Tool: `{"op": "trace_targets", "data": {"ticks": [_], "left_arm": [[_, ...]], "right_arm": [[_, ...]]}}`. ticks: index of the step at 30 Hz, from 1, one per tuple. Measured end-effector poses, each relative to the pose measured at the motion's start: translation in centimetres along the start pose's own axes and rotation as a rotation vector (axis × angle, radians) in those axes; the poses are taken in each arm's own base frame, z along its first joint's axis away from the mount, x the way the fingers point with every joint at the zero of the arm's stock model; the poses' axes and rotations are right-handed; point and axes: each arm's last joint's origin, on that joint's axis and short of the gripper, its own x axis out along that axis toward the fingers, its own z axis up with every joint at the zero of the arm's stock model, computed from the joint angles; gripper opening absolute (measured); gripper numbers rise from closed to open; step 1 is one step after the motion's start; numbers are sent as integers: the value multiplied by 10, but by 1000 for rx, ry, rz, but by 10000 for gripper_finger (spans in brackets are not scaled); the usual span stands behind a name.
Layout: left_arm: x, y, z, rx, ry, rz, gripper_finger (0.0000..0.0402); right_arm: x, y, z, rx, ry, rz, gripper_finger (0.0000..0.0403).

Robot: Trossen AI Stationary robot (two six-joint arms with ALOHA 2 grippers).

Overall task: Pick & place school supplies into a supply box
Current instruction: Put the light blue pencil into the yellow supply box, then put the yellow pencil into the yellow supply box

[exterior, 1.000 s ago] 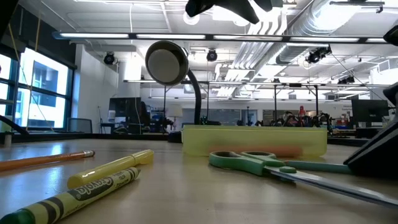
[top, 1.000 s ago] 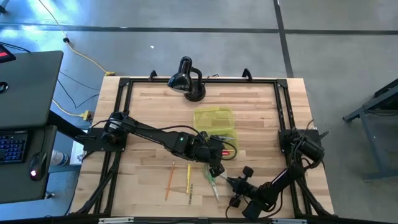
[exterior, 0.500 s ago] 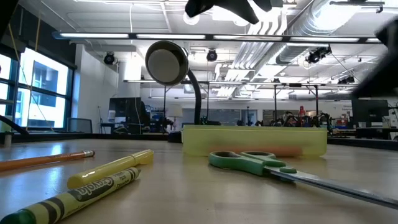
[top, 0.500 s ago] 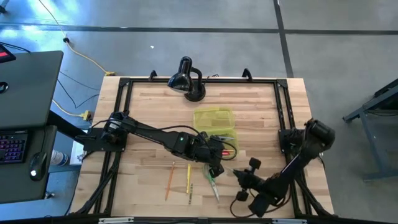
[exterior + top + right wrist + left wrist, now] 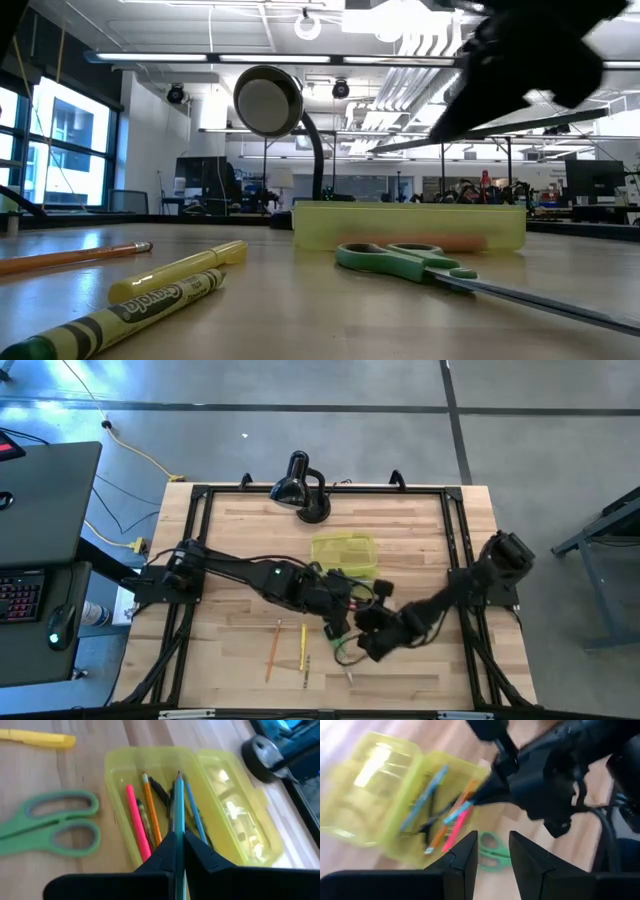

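Right wrist view: right hand point(image 5: 178, 840) pinches a teal pencil point(image 5: 178, 805), tip aimed into the open box point(image 5: 120, 762). Left hand point(image 5: 492, 851) hangs half-open, empty, beside it.

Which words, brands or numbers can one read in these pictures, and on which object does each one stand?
"Crayola": on the wrapper of the green crayon lying on the table, low view.
Other print on that crayon's wrapper: too small to read.
The supply box, the scissors and the pencil show no readable text.
The black desk lamp: none visible.
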Motion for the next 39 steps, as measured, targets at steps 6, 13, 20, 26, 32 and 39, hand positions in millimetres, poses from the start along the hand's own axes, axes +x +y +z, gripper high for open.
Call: {"op": "trace_targets", "data": {"ticks": [6,13,20,26,32,39], "left_arm": [[-33,2,-8,6,-19,162,143],[-50,-9,-33,1,-23,256,143],[-63,-30,-54,15,-37,217,143],[-72,-41,-68,44,-92,217,143],[-74,-44,-69,45,-119,212,143],[-74,-44,-69,10,-123,210,143]], "right_arm": [[36,-21,23,25,33,92,1],[85,-40,30,51,69,56,1],[114,-46,22,13,148,81,0],[115,-46,25,65,120,81,4],[115,-45,23,79,148,125,29],[114,-46,19,81,190,114,72]]}}
